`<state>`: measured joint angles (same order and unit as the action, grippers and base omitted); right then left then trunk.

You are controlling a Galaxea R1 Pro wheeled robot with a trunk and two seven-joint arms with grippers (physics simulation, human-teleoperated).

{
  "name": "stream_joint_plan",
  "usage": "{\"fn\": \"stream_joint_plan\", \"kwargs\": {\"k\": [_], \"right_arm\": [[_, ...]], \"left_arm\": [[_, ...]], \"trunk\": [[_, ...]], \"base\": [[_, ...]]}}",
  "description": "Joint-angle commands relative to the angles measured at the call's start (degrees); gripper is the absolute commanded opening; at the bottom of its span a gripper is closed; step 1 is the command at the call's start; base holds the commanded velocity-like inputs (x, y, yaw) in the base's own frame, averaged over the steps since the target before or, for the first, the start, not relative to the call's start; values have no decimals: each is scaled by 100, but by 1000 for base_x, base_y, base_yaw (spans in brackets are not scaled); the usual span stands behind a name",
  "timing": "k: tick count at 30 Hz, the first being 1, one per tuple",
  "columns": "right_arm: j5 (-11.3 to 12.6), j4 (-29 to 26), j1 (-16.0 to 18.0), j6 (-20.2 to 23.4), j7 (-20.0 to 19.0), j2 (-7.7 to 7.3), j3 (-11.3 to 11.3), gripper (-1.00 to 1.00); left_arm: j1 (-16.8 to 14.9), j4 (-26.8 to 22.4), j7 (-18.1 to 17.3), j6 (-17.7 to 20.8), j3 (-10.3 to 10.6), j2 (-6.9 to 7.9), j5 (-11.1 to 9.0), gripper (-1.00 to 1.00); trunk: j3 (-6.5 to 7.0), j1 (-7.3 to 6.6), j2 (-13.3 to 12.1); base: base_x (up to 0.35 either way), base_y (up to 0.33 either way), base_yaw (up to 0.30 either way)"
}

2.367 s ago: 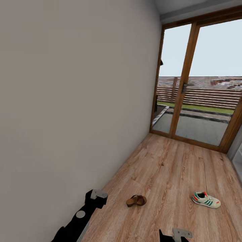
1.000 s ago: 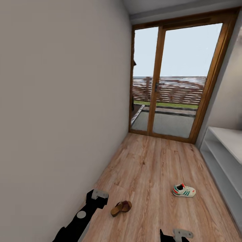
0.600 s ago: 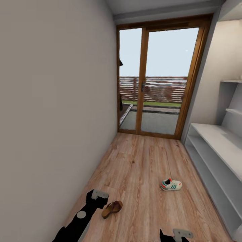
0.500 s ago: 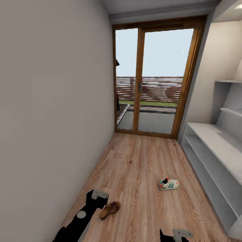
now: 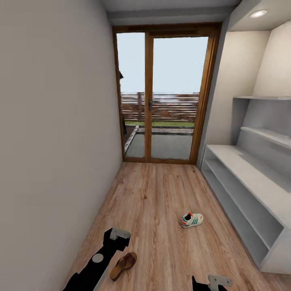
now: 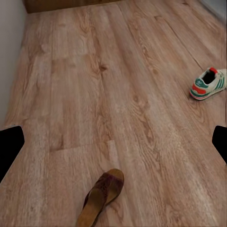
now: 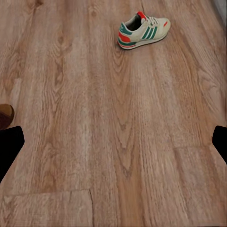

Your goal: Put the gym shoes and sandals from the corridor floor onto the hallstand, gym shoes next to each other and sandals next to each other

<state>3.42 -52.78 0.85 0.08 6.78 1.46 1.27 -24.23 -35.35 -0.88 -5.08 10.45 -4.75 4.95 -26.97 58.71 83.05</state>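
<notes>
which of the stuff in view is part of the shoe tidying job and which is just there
Part of the job:
gym shoe, on the corridor floor
sandal, on the floor near the left gripper
hallstand, shelves bare

Just there:
glass door
wall
ceiling light

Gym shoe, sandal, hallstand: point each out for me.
gym shoe (image 5: pixel 192 220), head view, on its white side with the green stripes.
sandal (image 6: pixel 101 196), left wrist view, on the footbed.
hallstand (image 5: pixel 246 170), head view, on the bare flat top.
</notes>
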Motion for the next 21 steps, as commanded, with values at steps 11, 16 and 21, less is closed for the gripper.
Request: {"fn": "stream_joint_plan", "kwargs": {"k": [11, 16, 21], "right_arm": [[36, -4, 1, 1, 8, 4, 5, 100], [36, -6, 2, 1, 8, 4, 5, 100], [36, -11, 2, 1, 8, 4, 5, 100]], "left_arm": [[-3, 2, -9, -19, -10, -1, 53, 100], [-3, 2, -9, -19, -8, 0, 51, 100], [-3, 2, -9, -19, -8, 0, 52, 100]], "trunk": [[-6, 1, 3], [-6, 1, 3], [-6, 1, 3]], "base": [[82, 63, -300], [6, 21, -300], [1, 160, -300]]}}
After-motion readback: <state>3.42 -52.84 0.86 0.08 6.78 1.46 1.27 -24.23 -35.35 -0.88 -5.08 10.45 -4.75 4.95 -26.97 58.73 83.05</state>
